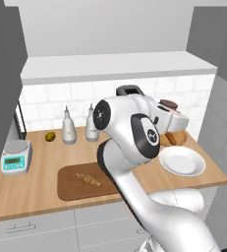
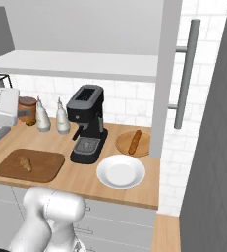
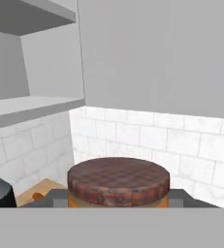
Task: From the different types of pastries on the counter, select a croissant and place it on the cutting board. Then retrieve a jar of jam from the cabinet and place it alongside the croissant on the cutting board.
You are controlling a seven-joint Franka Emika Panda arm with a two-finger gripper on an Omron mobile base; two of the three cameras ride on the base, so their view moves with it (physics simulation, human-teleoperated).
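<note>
My gripper (image 2: pixel 24 114) is shut on the jar of jam (image 2: pixel 27 106), a squat orange jar with a brown lid, held in the air above the counter. Its chequered lid (image 3: pixel 118 180) sits between my fingers in the hand view, and the jar (image 1: pixel 168 104) also shows by the hand in the left base view. The golden-brown croissant (image 1: pixel 88 179) (image 2: pixel 25 164) lies on the dark cutting board (image 1: pixel 68 187) (image 2: pixel 43 167). The reddish stick pastry (image 2: pixel 134 141) rests on a round wooden plate (image 2: pixel 144 145).
A black coffee machine (image 2: pixel 88 123) stands mid-counter, with a white plate (image 2: pixel 121 171) in front of it. Two white bottles (image 1: pixel 69 127) (image 1: pixel 92 125) stand at the back wall. A scale (image 1: pixel 16 156) and a small greenish fruit (image 1: pixel 50 136) sit left. A cabinet shelf (image 1: pixel 115 66) hangs overhead.
</note>
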